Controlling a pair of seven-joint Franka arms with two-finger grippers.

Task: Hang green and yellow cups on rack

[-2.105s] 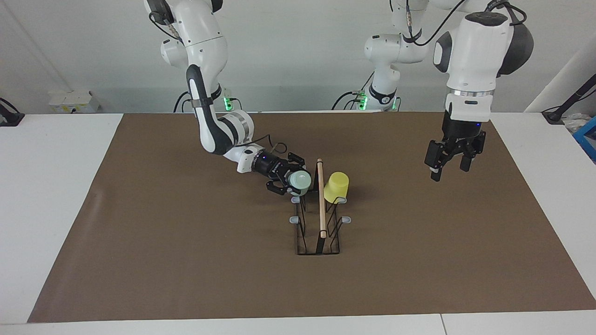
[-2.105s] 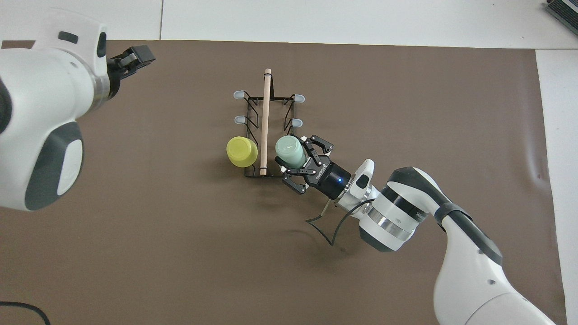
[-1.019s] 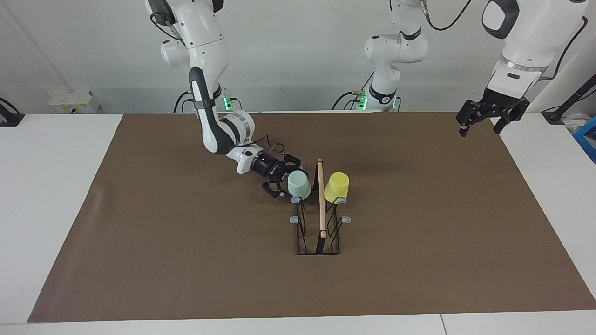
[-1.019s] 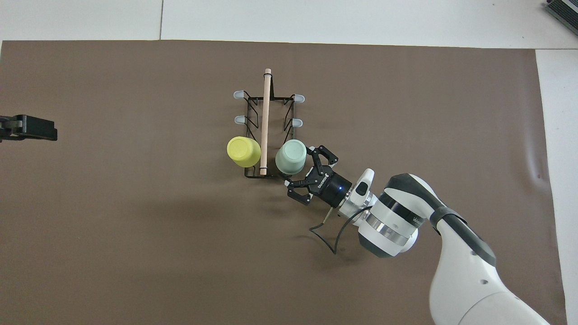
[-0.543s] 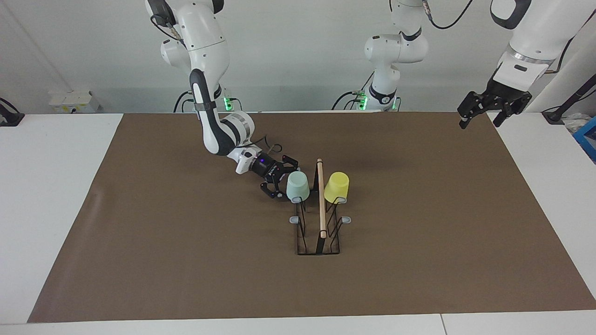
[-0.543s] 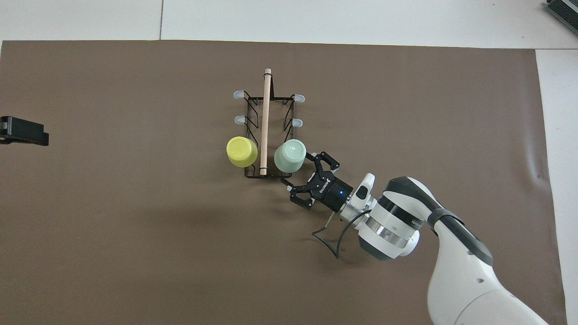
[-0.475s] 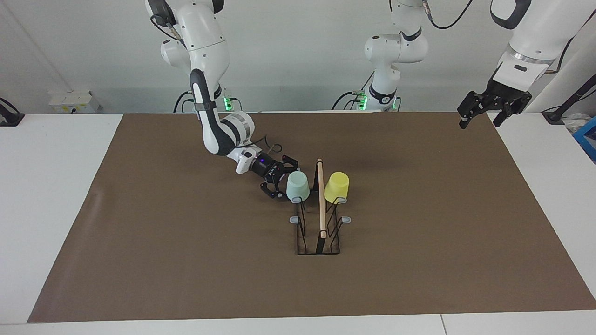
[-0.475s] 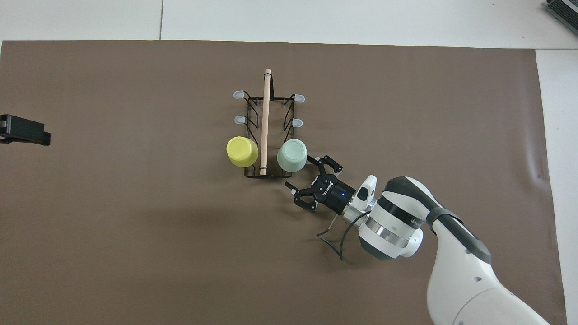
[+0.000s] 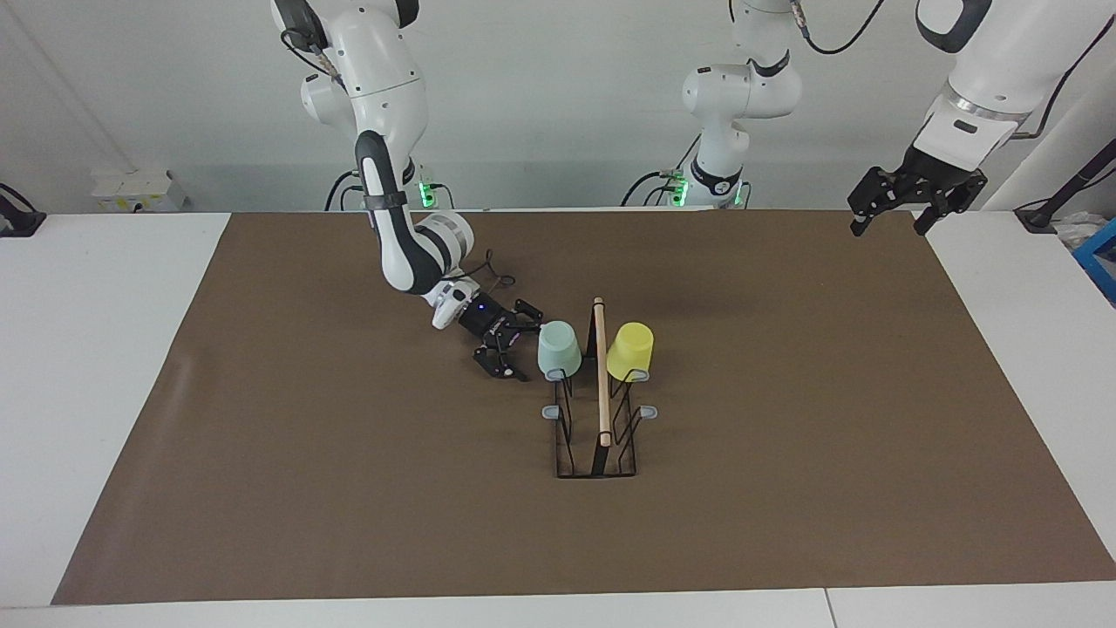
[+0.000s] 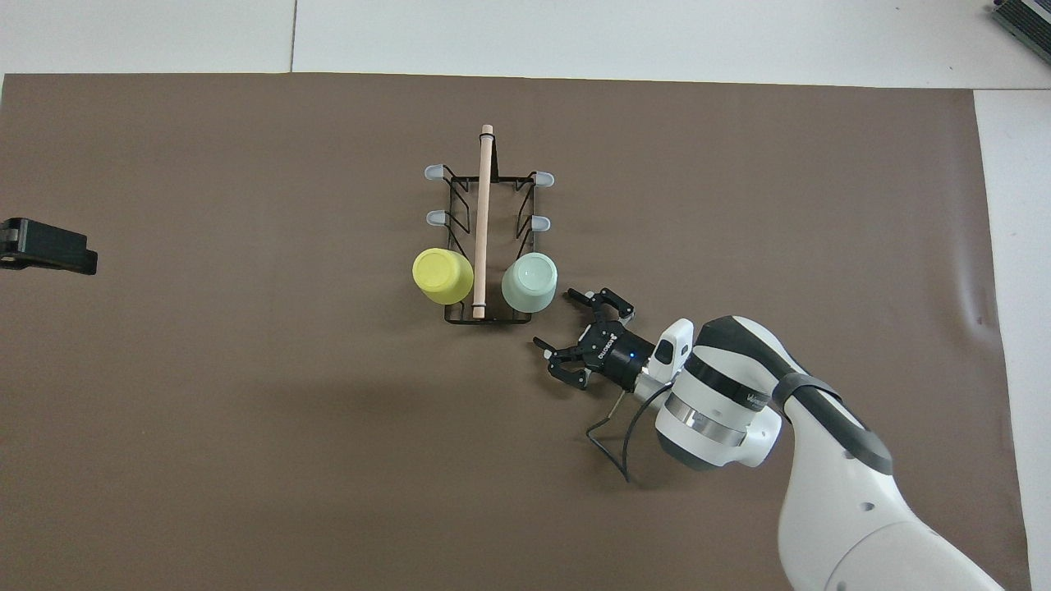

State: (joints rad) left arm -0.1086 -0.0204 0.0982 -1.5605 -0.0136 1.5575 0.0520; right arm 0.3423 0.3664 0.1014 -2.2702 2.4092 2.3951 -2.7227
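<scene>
The black wire rack [image 9: 597, 436] [image 10: 484, 238] with its wooden rod stands mid-mat. The mint green cup [image 9: 559, 347] [image 10: 530, 282] hangs upside down on a prong at the rack's robot end, on the right arm's side. The yellow cup [image 9: 630, 351] [image 10: 442, 275] hangs upside down on the matching prong on the left arm's side. My right gripper [image 9: 526, 344] [image 10: 554, 318] is open and empty, low beside the green cup, just apart from it. My left gripper [image 9: 889, 220] is open and empty, raised over the mat's edge at the left arm's end; only its tip [image 10: 48, 246] shows in the overhead view.
The brown mat [image 9: 349, 488] covers most of the white table [image 9: 96, 349]. Several grey-tipped prongs [image 10: 433, 173] on the rack are bare. A small white box [image 9: 131, 187] sits at the table's edge near the wall.
My right gripper has let go of the green cup and drawn back toward the right arm's end. The cup stays on its prong. My left gripper rose and swung out to the mat's edge.
</scene>
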